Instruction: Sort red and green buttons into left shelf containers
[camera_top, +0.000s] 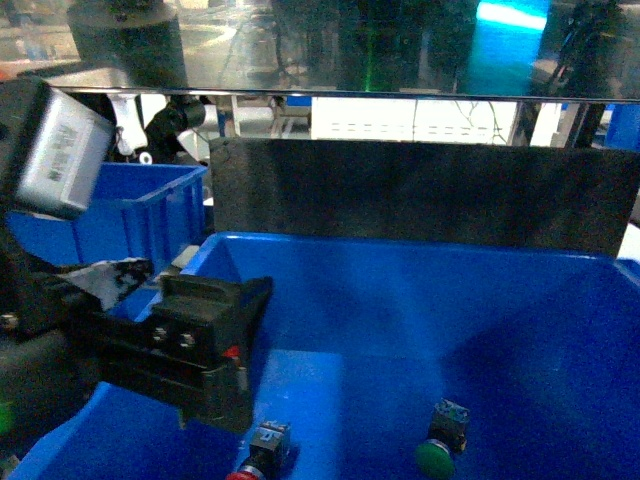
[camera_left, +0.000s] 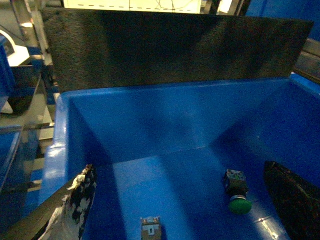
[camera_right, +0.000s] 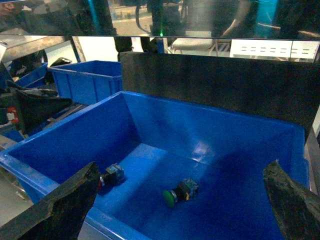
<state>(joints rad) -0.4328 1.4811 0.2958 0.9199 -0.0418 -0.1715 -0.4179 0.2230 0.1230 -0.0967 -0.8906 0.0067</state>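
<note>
While both buttons lay on the floor of the big blue bin (camera_top: 400, 262), the red button (camera_top: 262, 455) nearest the left gripper (camera_left: 175, 210), both grippers stood open and empty; the right gripper (camera_right: 182, 210) was well clear of the green button (camera_right: 177, 192)

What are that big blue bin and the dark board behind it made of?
The big blue bin looks like smooth moulded plastic: its walls show soft glossy highlights. The dark board looks matte and grainy, perhaps foam or felt-covered; the pictures leave that open.
</note>
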